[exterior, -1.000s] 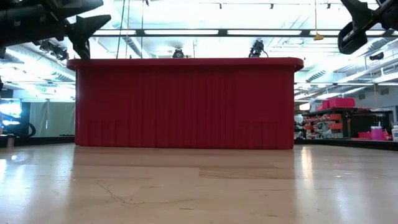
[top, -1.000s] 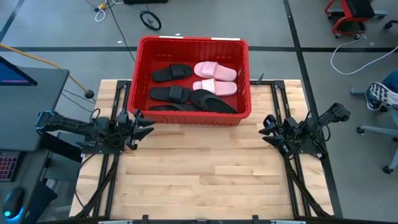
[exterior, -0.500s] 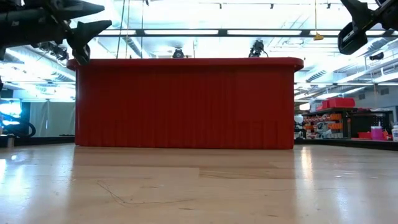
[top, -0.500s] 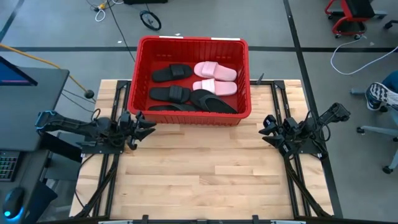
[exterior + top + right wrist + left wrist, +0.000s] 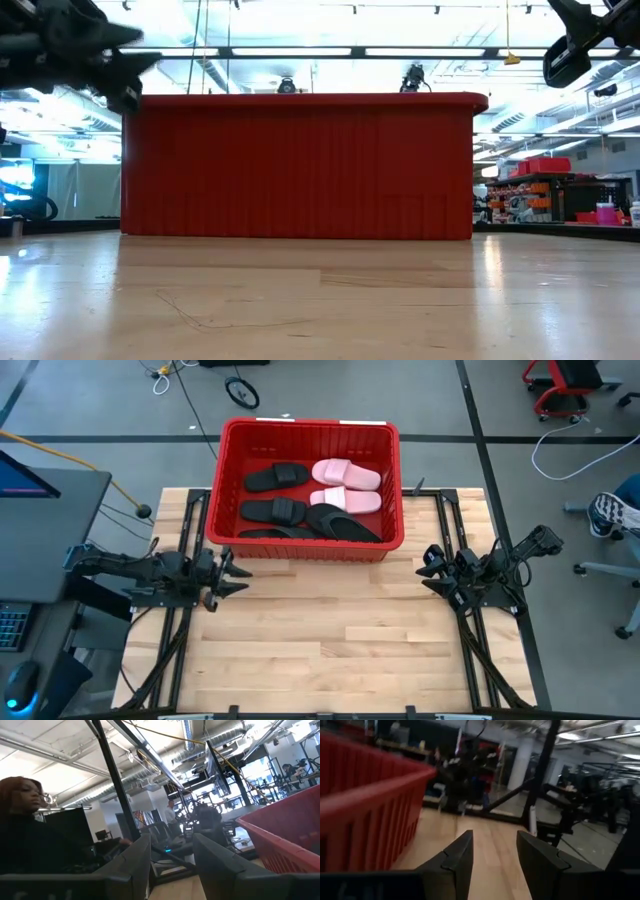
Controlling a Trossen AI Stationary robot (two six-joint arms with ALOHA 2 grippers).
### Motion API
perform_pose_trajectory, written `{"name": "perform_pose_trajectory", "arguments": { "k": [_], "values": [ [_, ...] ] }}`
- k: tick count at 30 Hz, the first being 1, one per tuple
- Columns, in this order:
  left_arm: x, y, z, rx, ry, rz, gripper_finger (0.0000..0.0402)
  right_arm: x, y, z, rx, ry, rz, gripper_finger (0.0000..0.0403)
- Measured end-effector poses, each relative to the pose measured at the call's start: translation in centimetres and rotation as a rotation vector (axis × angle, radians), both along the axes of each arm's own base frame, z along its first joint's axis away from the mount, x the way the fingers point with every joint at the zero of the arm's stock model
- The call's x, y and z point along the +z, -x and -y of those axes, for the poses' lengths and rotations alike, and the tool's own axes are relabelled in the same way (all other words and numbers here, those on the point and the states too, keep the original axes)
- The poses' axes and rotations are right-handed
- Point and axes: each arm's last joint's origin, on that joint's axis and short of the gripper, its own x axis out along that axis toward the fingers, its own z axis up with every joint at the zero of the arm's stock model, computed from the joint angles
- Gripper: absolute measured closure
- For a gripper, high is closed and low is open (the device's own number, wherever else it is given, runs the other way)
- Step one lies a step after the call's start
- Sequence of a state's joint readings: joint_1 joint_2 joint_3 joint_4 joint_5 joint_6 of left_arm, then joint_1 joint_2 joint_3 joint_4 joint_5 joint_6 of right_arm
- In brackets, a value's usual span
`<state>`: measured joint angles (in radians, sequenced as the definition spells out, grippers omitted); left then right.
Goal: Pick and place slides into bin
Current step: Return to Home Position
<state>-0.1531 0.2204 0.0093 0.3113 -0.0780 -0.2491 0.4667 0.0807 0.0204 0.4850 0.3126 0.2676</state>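
Note:
The red bin (image 5: 310, 430) stands at the table's far middle. Inside lie several black slides (image 5: 275, 512) and two pale pink slides (image 5: 346, 474), resting on the bin's floor and partly on one another. The bin's near wall (image 5: 300, 165) fills the low view and hides the slides there. My left gripper (image 5: 238, 572) is open and empty, just off the bin's near left corner. My right gripper (image 5: 430, 570) is open and empty, to the right of the bin's near right corner. In the left wrist view the bin's wall (image 5: 365, 810) shows beside the open fingers (image 5: 492, 855).
Bare wooden table (image 5: 330, 650) stretches from the bin to the near edge. A person (image 5: 30, 830) shows in the right wrist view beyond the table. A shoe of a seated person (image 5: 612, 515) shows at the far right of the high view.
My left gripper has moved down a little and slightly toward the near edge, staying open and empty. My right arm has kept still. The slides in the bin have not moved.

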Motion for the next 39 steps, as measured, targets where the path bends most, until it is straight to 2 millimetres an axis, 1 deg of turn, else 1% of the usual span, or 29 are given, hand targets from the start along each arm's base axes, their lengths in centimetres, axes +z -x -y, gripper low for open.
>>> {"name": "perform_pose_trajectory", "arguments": {
  "k": [4,12,18,26,39],
  "values": [
    [0.4,0.5,0.1,-0.048,-0.057,0.053,0.0252,0.0,0.0,0.0,0.0,0.0,-0.001,0.0249],
    [-1.0,1.0,0.0,-0.059,0.009,-0.086,0.0262,0.0,0.0,0.0,0.0,0.001,-0.002,0.0249],
    [-0.9,1.2,0.0,-0.052,-0.085,-0.062,0.0255,0.0,0.0,0.0,0.0,0.001,-0.002,0.0249],
    [-0.8,1.3,0.0,-0.051,-0.089,-0.039,0.0244,-0.1,0.0,0.0,0.0,0.004,-0.007,0.0249],
    [-0.8,1.3,0.0,-0.051,-0.09,-0.04,0.0261,-0.1,-0.1,0.0,0.0,0.008,-0.015,0.0249]
  ]
}}
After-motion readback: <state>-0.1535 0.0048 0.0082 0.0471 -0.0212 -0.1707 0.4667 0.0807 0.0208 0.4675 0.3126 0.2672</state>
